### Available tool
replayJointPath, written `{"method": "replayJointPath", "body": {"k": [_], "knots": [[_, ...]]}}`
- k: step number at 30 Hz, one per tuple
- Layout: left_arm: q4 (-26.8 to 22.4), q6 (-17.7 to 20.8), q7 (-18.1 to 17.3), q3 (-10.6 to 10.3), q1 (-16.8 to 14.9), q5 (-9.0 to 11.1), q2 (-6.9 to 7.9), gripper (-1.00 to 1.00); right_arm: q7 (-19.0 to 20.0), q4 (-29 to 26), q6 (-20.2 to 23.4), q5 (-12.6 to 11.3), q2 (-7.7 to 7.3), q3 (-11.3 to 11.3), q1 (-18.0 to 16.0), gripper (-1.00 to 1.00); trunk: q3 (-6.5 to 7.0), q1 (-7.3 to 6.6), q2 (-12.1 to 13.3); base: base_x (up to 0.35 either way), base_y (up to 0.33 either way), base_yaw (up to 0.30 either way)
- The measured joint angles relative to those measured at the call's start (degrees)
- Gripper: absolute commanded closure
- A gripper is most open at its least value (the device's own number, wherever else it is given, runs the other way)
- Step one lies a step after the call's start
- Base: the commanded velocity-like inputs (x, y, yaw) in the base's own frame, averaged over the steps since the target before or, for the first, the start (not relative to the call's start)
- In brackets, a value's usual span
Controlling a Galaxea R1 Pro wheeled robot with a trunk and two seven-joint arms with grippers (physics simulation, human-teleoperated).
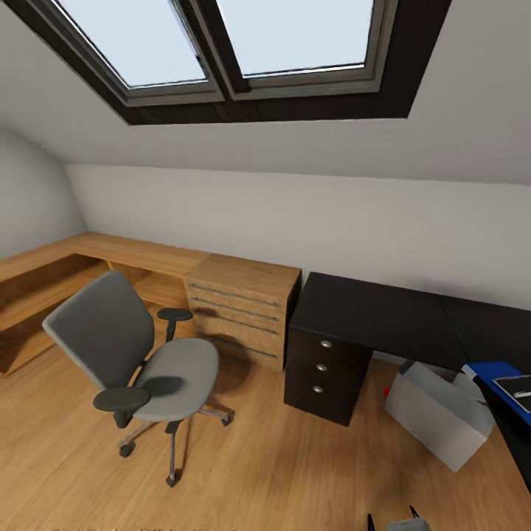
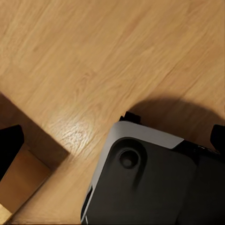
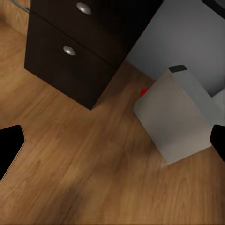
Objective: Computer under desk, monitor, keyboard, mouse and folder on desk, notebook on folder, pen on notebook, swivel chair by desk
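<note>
The grey swivel chair stands on the wood floor with an empty seat, well left of the black desk. The light grey computer sits tilted on the floor under the desk, beside the dark drawer unit. At the desk's right edge lies the blue folder with the dark notebook and a thin white pen on it. My right gripper is open above the floor, facing the computer and drawers. My left gripper is open over the floor. Monitor, keyboard and mouse are out of view.
A light wooden drawer cabinet stands against the desk's left end, with a low wooden bench running on along the wall. Skylights sit in the sloped ceiling. The robot's own grey-black base lies under the left gripper.
</note>
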Motion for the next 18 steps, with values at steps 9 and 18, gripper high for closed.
{"method": "replayJointPath", "body": {"k": [9,18], "knots": [[5.8,1.1,-0.1,0.0,-4.4,0.0,-1.41,-1.00,0.1,0.0,0.3,0.0,-0.05,0.0,0.0,-1.00,0.00,0.00,0.0,0.000,0.000,0.284],[6.5,-3.7,-0.2,-0.1,-4.6,-0.2,-1.89,-1.00,0.1,0.0,0.3,0.0,-0.05,0.0,0.0,-1.00,-0.01,0.00,0.0,0.000,0.000,0.285]]}}
